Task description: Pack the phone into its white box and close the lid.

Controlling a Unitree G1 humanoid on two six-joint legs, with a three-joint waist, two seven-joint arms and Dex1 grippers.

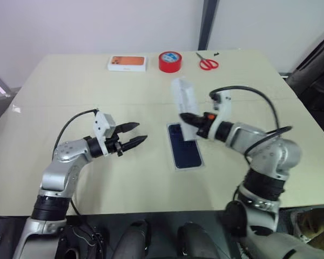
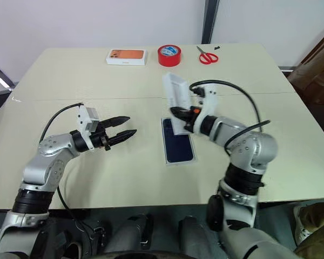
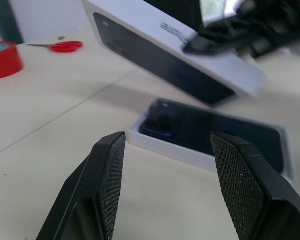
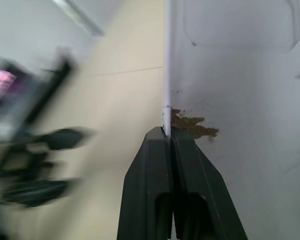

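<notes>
- The phone, dark navy, lies flat in the white box at the table's middle; the tray's rim frames it on all sides, so packing the phone looks done and only the closing is left.
- The right gripper is pinched tight on one wall of the lid; its wrist view shows both fingers pressed flat together over the thin white edge, with the lid's plain inside beyond them.
- The lid hangs in the air above the box's far end, tilted with its free end up toward 12 o'clock. In my judgement an edge grip leaves the whole cover free to be lowered over the tray.
- The left gripper stands at about 9 o'clock of the box, well apart from it, fingers spread and holding nothing. It points at the box, probably ready to steady the tray when the lid comes down.
- Toward 12 o'clock, along the far table edge, lie a white box printed with an orange phone, a red tape roll and red-handled scissors, clear of the work.
- The lid's phone picture shows in the left wrist view, blurred. A brown smear beside the right fingertips is unclear. Whether the lid is square to the tray cannot be judged.
</notes>
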